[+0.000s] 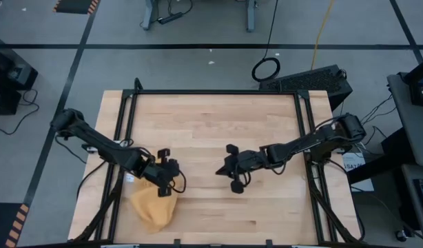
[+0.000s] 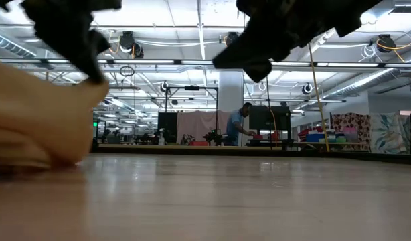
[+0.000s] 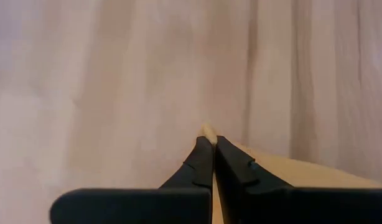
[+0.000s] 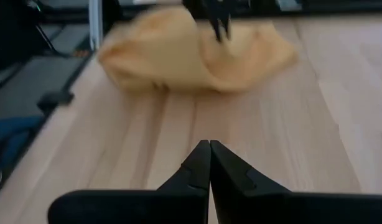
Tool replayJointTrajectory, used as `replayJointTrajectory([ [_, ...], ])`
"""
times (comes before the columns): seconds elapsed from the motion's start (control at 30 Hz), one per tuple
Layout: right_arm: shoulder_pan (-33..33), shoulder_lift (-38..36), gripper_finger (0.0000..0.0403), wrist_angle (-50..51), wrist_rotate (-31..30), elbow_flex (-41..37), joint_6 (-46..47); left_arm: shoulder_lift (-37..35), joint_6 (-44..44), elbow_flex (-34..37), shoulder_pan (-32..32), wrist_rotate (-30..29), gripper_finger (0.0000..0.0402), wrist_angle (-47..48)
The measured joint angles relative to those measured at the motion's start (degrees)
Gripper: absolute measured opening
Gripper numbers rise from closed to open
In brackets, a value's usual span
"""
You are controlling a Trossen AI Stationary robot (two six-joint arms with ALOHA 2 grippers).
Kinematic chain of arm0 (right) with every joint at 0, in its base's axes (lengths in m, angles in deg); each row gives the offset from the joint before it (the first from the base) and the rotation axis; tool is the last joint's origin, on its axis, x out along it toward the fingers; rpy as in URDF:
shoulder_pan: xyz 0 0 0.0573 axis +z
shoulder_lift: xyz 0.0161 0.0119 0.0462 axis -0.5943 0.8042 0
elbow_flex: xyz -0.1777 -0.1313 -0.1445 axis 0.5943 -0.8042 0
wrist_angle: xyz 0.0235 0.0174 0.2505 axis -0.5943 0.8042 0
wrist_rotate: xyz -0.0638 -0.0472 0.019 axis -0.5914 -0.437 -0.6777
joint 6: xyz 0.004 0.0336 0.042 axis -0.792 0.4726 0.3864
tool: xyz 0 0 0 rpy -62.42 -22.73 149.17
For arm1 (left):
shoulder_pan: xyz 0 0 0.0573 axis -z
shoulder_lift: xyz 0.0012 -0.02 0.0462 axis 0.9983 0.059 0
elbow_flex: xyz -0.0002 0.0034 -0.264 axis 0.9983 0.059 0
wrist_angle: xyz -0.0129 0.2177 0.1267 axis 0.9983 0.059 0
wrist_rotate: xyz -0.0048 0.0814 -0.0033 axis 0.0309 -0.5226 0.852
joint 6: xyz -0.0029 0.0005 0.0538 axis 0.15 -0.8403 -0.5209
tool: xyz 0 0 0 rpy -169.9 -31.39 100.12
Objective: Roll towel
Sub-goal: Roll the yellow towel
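Left gripper [image 1: 167, 180] sits in the lower left part of the high view, at the upper edge of the towel [image 1: 152, 205]. Its two dark fingers [image 3: 201, 163] are pressed together, and a small tip of yellow cloth shows between their ends in the left wrist view, so it is clenched on the towel. Right gripper [image 1: 230, 170] is a little right of the centre of the high view, over bare wood and well apart from the towel; its fingers [image 4: 200, 163] are closed tight with nothing between them.

The wooden table [image 1: 218, 124] fills the middle of the high view. The towel lies bunched near the lower left corner of the table, a mustard-yellow heap and not flat. In the low view it [image 2: 38, 117] fills the left edge of the frame, resting on the tabletop. In the right wrist view it [image 4: 178, 56] lies across the upper part of the frame, with the left gripper [image 4: 219, 18] touching its top.

Far behind the table, at the centre of the low view, a person [image 2: 240, 124] stands at a bench.
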Motion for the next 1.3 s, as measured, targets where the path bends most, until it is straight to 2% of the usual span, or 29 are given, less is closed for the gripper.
replayJointTrajectory([
  [0.17, -0.02, 5.10, 0.0004, -12.09, -0.04, 0.02, -4.76, -0.15, -10.07, -4.24, -1.62, -5.44, 0.0004, -2.53],
  [0.33, -0.13, 8.07, 0.0037, -21.44, -2.96, 0.96, -7.67, -0.13, -17.96, -7.49, -3.28, -8.94, 0.0003, -7.00],
  [0.53, -0.20, 8.21, 0.0073, -21.74, -4.92, 2.69, -9.08, -0.10, -24.77, -13.71, -4.08, -16.20, 0.0003, -7.15],
  [0.83, -0.20, 8.18, 0.0073, -14.10, -5.71, 3.04, -7.77, -0.75, -40.03, -26.77, -4.65, -25.38, 0.0003, -7.14],
  [0.97, -0.02, 8.18, 0.0071, -8.34, -5.73, 2.97, -4.46, -1.82, -44.55, -31.32, -5.80, -24.83, 0.0003, -7.12],
  [1.1, 0.93, 5.56, 0.0071, -6.48, -6.48, 2.82, -3.31, -3.26, -44.20, -32.33, -7.26, -19.09, 0.0003, -4.62],
  [1.3, 3.32, -6.53, 0.0071, -4.12, -16.03, 2.95, -7.24, -2.62, -35.90, -32.31, -8.14, -12.10, 0.0002, 3.40],
])
